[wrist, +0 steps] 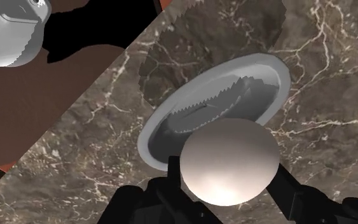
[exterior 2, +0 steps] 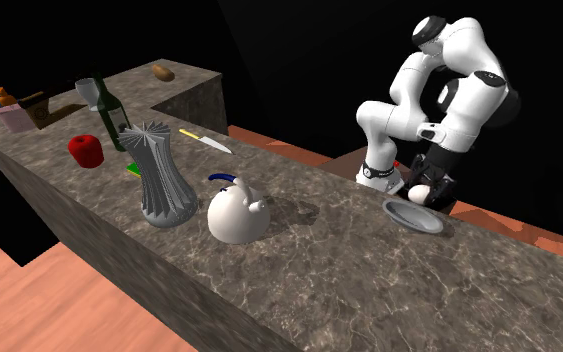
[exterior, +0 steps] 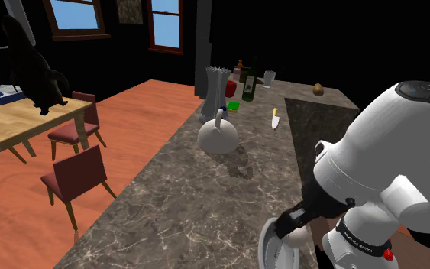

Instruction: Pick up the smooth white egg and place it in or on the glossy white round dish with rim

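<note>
Gripper: we see the black gripper (wrist: 227, 194) pointing down at the stone-patterned counter (wrist: 75, 159), close to the arm's own base.
Fingers: the two fingers (wrist: 139, 202) stand a moderate way apart and clasp the egg, one on each side of it.
Egg: the smooth white egg (wrist: 229, 160) sits between the fingertips and sticks out past them. In the second exterior view we find it (exterior 2: 420, 192) at the tip of the hand.
Dish: the shallow, pale grey round dish (wrist: 278, 71) lies on the counter straight beyond the fingertips, with the egg covering its near rim. From the side, the dish (exterior 2: 414, 217) is just under the fingers.
Egg to dish: it hangs low over the dish. We cannot tell whether the two touch.
Kettle: a white kettle (exterior 2: 237, 212) with a blue handle stands well away from the fingers, further along the counter.
Vase: a ribbed grey vase (exterior 2: 159, 175) stands just beyond the kettle, further again from the fingers.
Far end: a yellow-handled knife (exterior 2: 206, 140) and a dark green bottle (exterior 2: 112, 115) lie far from the fingers.
</note>
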